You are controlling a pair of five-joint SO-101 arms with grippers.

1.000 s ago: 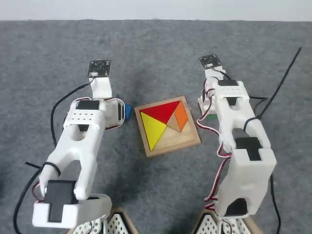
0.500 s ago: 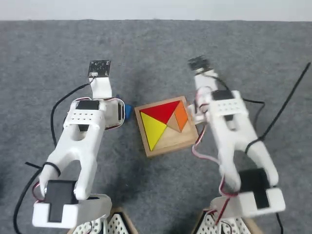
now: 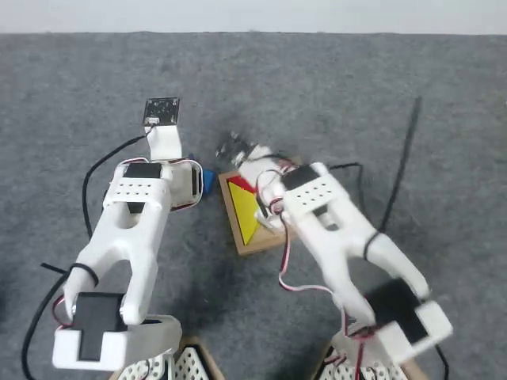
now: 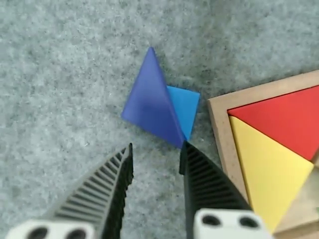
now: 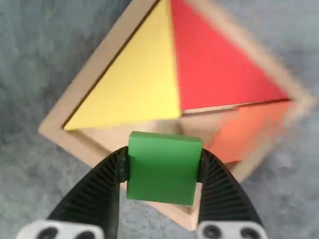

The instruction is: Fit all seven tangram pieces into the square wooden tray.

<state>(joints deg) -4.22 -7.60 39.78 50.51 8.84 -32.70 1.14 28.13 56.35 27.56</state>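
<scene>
Right pincer (image 5: 162, 160), clenched on the green square wooden block (image 5: 160, 174), should align it with the square wooden tray's (image 5: 98, 67) bare gap before lowering; left pincer (image 4: 155, 158) hangs released.

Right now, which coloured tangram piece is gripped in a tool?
The green block, clamped in the right tool over the square wooden tray. The red triangle, yellow triangle and orange piece lie in it; both blue pieces lie on the grey carpet.
</scene>
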